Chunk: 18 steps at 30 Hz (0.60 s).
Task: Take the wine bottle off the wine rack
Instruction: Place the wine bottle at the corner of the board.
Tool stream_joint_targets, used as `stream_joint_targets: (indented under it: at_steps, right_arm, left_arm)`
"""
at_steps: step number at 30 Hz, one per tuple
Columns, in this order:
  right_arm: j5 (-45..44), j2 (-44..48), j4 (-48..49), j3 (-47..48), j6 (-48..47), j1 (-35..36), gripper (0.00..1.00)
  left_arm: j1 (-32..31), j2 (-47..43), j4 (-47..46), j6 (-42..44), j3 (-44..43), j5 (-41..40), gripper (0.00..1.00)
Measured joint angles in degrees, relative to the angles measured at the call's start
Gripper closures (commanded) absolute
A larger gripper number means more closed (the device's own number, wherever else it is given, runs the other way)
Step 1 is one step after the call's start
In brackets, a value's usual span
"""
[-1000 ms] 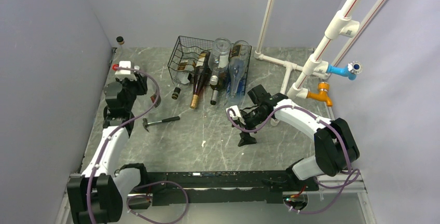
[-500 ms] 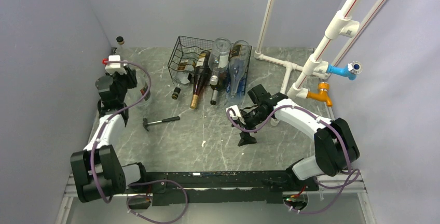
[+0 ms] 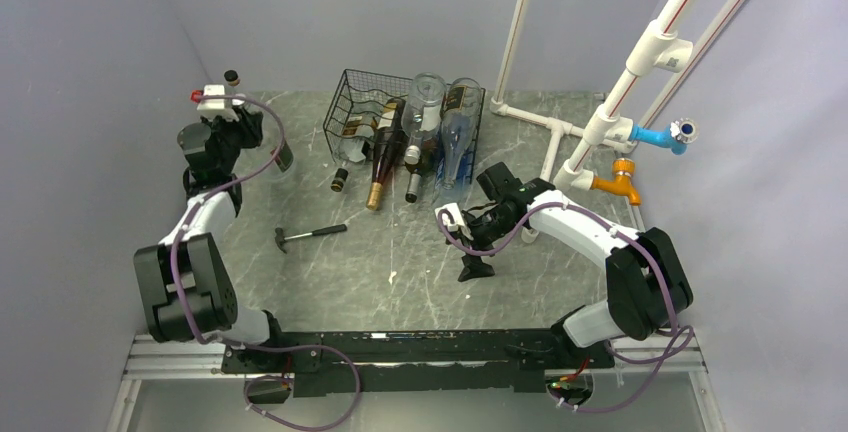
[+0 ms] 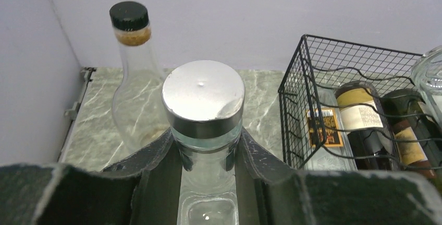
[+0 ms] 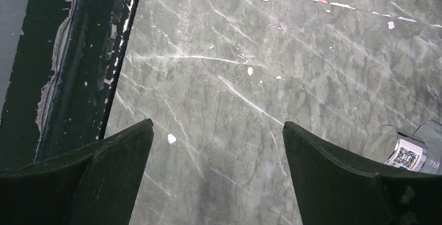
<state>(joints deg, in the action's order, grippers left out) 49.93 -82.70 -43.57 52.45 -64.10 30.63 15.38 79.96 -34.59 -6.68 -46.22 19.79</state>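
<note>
Glass bottle — left tool carried it farther from wine rack.

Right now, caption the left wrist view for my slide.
Left gripper grips a silver-capped glass bottle; wine rack nearby.

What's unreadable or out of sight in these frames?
- Left wrist view: silver-capped bottle, body below the neck hidden by the left gripper and cut off by the bottom edge.
- Left wrist view: wine rack, right side cut off by the frame edge.
- Right wrist view: labelled object beside the right gripper, cut off by the right edge, unidentifiable.
- Top view: racked bottles, labels too small to read.
</note>
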Motion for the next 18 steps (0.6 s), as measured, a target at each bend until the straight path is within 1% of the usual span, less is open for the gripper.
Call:
stream_joint_targets:
  at_steps: [7,18]
  right_arm:
    - [-0.04,-0.02,-0.02,0.00,-0.02,0.17,0.02]
    - [-0.09,-0.22,-0.15,0.02,-0.24,0.33,0.02]
  left_arm:
    - [-1.14,7.15,-1.62,-1.03,-5.95,1.09,1.00]
    - [-5.77,15.45,-1.01,1.03,-14.10,0.74,1.00]
